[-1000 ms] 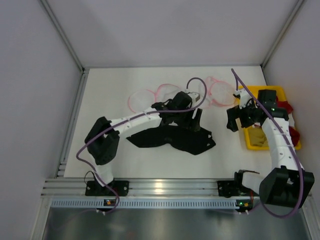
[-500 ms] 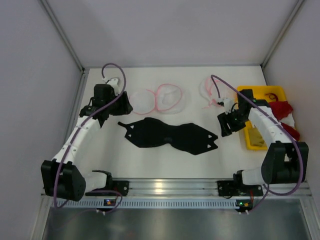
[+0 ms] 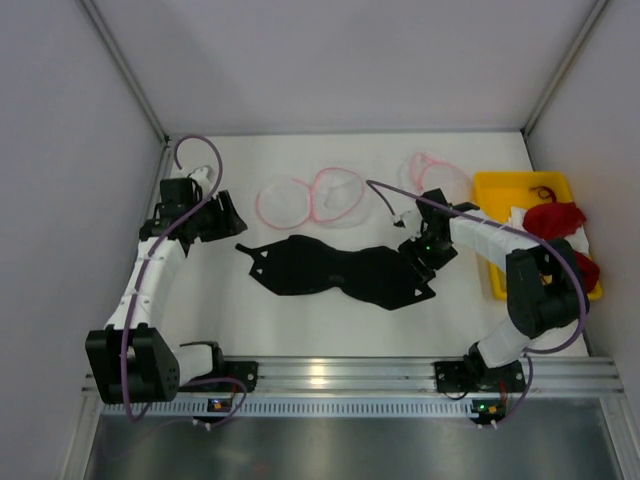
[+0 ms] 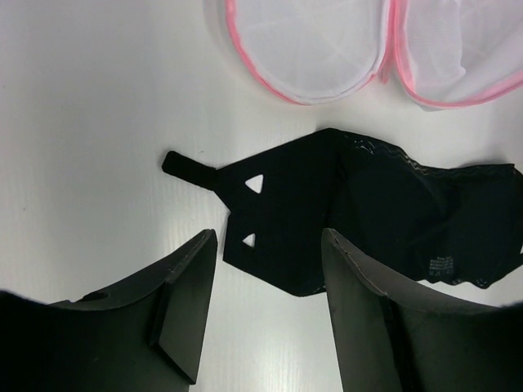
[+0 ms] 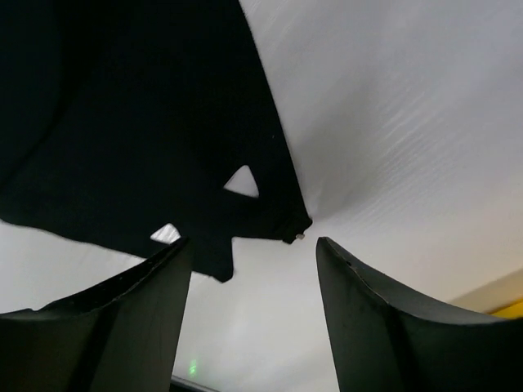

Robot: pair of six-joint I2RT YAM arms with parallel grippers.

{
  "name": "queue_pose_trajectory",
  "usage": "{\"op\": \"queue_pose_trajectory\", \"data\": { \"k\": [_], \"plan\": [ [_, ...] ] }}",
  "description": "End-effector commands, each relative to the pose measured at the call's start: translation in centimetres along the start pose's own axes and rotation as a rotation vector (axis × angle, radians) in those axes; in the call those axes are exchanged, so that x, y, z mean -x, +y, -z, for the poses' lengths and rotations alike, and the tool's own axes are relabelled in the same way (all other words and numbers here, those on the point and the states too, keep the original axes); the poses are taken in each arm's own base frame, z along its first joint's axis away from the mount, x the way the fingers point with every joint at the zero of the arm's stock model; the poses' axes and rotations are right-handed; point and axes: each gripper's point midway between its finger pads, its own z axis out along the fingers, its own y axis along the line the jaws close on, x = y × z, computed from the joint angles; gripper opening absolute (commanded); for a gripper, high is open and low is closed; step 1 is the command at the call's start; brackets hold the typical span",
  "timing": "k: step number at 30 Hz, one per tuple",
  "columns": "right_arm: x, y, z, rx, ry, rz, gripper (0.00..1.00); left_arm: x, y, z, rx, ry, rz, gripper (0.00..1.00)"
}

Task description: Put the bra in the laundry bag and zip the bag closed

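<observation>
The black fabric bra [image 3: 335,271] lies flat mid-table, unmoved. The right gripper [image 3: 415,252] has swung from the yellow tray [image 3: 520,178] to the bra's right wing, jaws apart over its tip. The left gripper [image 3: 225,215] is parted too, with the left wing just ahead.

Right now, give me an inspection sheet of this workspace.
Surface: white table, nothing spilled seen.
Job's things: bra flat mid-table; open bag behind it, apart.
Clutter: second bag back right; yellow tray holding red garments.
Grippers: left gripper open beside the bra's left wing; right gripper open over its right wing, empty.
Cables: one purple cable looped on each arm.
Surroundings: grey walls; metal rail at the near edge.
</observation>
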Motion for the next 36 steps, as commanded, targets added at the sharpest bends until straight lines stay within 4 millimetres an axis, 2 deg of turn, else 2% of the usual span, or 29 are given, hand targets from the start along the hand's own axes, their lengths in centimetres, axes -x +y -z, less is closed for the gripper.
{"op": "queue_pose_trajectory", "data": {
  "k": [1, 4, 7, 8, 10, 11, 14, 18, 21, 23, 24, 29, 36],
  "plan": [
    [0.5, -1.5, -1.7, -0.132, 0.029, 0.02, 0.63, 0.4, -0.9, 0.3, -0.049, -0.009, 0.015, 0.6],
    [-0.5, -1.7, -2.9, -0.148, 0.085, 0.038, 0.56, 0.7, -0.8, 0.5, -0.042, -0.018, 0.009, 0.6],
    [-1.1, -2.3, -3.9, -0.168, 0.113, 0.063, 0.4, 0.5, -0.7, 0.5, -0.037, -0.019, 0.005, 0.6],
    [-1.1, -2.3, -4.1, -0.171, 0.113, 0.071, 0.28, 0.4, -0.7, 0.4, -0.039, -0.018, 0.005, 0.6],
    [-0.9, -2.6, -4.2, -0.172, 0.11, 0.085, 0.15, 0.3, -0.6, 0.5, -0.033, -0.019, 0.0, 0.61],
    [-0.8, -2.6, -4.0, -0.167, 0.106, 0.088, 0.01, 0.2, -0.5, 0.5, -0.03, -0.019, -0.001, 0.61],
    [0.3, -2.6, -2.5, -0.149, 0.07, 0.105, 0.0, 0.1, -0.1, 0.7, -0.02, -0.024, -0.017, 0.6],
    [1.9, -2.0, 1.3, -0.121, -0.001, 0.12, 0.0, -0.5, 0.4, 0.6, -0.002, -0.016, -0.041, 0.61],
    [3.5, -0.3, 4.1, -0.037, -0.062, 0.142, 0.0, -1.3, 0.8, 0.3, 0.005, 0.004, -0.044, 0.61],
    [3.5, 0.7, 4.8, 0.01, -0.056, 0.159, 0.0, -1.9, 1.0, 0.0, 0.006, 0.021, -0.04, 0.61],
    [4.2, 1.0, 5.1, 0.022, -0.068, 0.166, 0.0, -2.2, 1.2, -0.3, 0.008, 0.033, -0.038, 0.61],
    [5.4, 4.6, 4.7, 0.129, -0.04, 0.235, 0.0, -3.9, 2.1, -1.1, 0.027, 0.087, -0.047, 0.6],
    [7.7, 9.6, 1.8, 0.285, 0.014, 0.249, 0.0, -4.8, 3.1, -1.9, 0.054, 0.126, -0.053, 0.59]
  ]
}}
